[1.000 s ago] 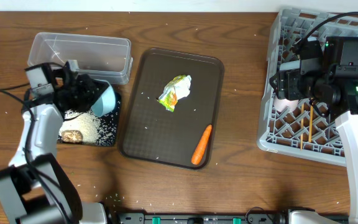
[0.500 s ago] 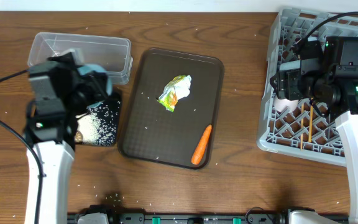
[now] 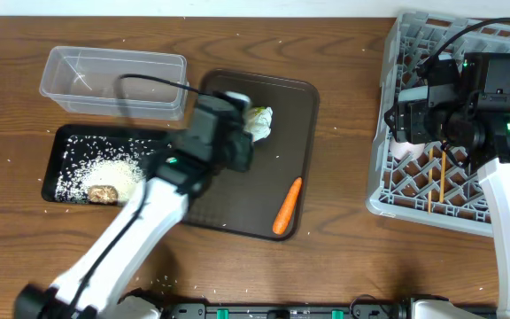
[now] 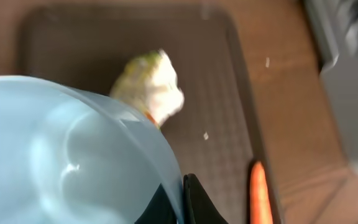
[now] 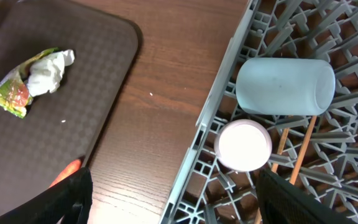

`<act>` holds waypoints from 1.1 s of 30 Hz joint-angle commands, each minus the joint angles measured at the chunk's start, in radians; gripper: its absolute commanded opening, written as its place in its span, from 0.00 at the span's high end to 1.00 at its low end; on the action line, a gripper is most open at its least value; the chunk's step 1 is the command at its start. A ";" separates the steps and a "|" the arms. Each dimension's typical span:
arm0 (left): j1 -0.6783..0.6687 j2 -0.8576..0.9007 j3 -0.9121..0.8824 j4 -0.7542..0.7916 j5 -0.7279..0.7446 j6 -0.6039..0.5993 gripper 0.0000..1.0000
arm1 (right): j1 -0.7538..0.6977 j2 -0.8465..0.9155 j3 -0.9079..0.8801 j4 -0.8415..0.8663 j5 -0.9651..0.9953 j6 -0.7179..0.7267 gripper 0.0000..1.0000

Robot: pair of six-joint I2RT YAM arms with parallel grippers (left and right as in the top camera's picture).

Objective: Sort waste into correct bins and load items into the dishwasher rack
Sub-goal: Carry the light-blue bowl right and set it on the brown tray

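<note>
Left gripper (image 4: pixel 185 200) is apparently pinching the bowl (image 4: pixel 73 162) above the tray (image 3: pixel 237 202) on the wooden table (image 3: pixel 343 133); right gripper (image 5: pixel 179 205) is hovering spread.

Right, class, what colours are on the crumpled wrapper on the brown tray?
Yellow-green and white wrapper, seen best from the right wrist camera.

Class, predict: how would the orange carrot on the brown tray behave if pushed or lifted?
The tapered orange carrot looks rigid, so it should lift without drooping. Being round and tapered, it would probably roll in a curve on the dark brown tray.
</note>
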 commanded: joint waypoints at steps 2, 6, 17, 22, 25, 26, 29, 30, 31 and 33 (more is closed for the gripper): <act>-0.055 0.100 0.010 -0.007 -0.052 0.013 0.94 | 0.006 0.001 0.000 -0.002 -0.006 0.018 0.23; -0.082 0.156 0.010 -0.014 -0.038 0.006 0.93 | 0.007 0.001 0.000 0.000 -0.015 0.018 0.23; -0.082 0.041 0.070 -0.060 -0.042 -0.078 0.23 | 0.048 0.072 0.000 0.087 -0.234 0.097 0.24; -0.002 -0.112 0.091 -0.074 -0.042 -0.079 0.17 | 0.145 0.184 0.000 0.138 -0.269 0.131 0.25; 0.084 -0.194 0.091 -0.086 -0.042 -0.086 0.16 | 0.219 0.259 0.000 0.180 -0.306 0.143 0.25; 0.114 -0.214 0.090 -0.092 -0.042 -0.086 0.17 | 0.245 0.282 0.000 0.193 -0.308 0.152 0.25; 0.206 -0.249 0.090 -0.118 -0.042 -0.086 0.16 | 0.325 0.362 0.000 0.236 -0.307 0.174 0.27; 0.229 -0.251 0.090 -0.127 -0.042 -0.086 0.16 | 0.350 0.389 0.000 0.254 -0.307 0.193 0.27; 0.253 -0.251 0.090 -0.140 -0.042 -0.086 0.17 | 0.372 0.414 0.000 0.270 -0.308 0.213 0.28; 0.286 -0.244 0.090 -0.163 -0.042 -0.085 0.16 | 0.415 0.464 0.000 0.304 -0.307 0.256 0.32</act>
